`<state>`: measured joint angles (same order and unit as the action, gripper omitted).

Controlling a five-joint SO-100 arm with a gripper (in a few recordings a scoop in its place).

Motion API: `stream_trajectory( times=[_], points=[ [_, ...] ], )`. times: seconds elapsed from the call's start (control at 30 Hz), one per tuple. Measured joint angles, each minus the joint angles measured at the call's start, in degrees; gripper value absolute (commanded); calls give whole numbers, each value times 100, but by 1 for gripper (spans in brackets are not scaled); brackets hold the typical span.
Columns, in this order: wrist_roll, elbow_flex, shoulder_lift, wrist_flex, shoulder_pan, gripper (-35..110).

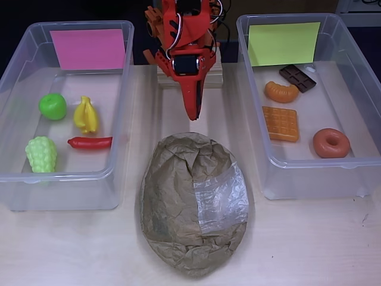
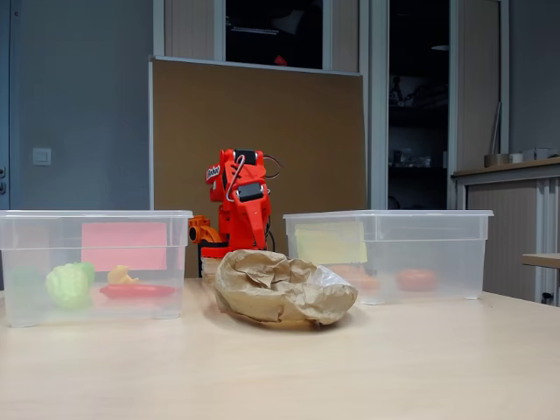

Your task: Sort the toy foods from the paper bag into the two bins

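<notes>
I am looking down on the table (image 1: 309, 238), where two clear bins are flanking my arm. The left bin (image 1: 12, 179) in the overhead view is carrying a pink card (image 1: 88, 49) with no writing I can read; the right bin (image 1: 369, 161) is carrying a yellow-green card (image 1: 283, 43), also blank as far as I can see. The paper bag (image 1: 172, 202) is lying between them, near the front, its clear window patch (image 1: 221, 199) facing up, and I cannot tell what is sitting inside it.

My gripper (image 1: 191, 110) is hanging folded near my base, pointing toward the bag, its fingers appearing pressed together and pinching nothing. A white label on my arm in the fixed view is too small to read.

In the left bin the grapes (image 1: 41, 154), apple (image 1: 52, 106), bananas (image 1: 86, 115) and chili (image 1: 90, 142) are lying apart. In the right bin the waffle (image 1: 280, 123), donut (image 1: 331, 143), croissant (image 1: 281, 92) and chocolate bar (image 1: 297, 77) are resting; the croissant and bar are nearly touching. Through the fixed view's bin walls these pieces are showing only as blurred colours
</notes>
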<state>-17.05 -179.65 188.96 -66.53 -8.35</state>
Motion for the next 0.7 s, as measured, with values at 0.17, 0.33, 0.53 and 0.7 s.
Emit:
stream_trajectory(
  times=[0.17, 0.33, 0.53, 0.7],
  points=[
    [158, 0, 70, -220, -44, 0],
    [264, 0, 70, -229, -9, 0],
    [264, 0, 70, -229, -18, 0],
    [264, 0, 70, -229, -18, 0]
  ],
)
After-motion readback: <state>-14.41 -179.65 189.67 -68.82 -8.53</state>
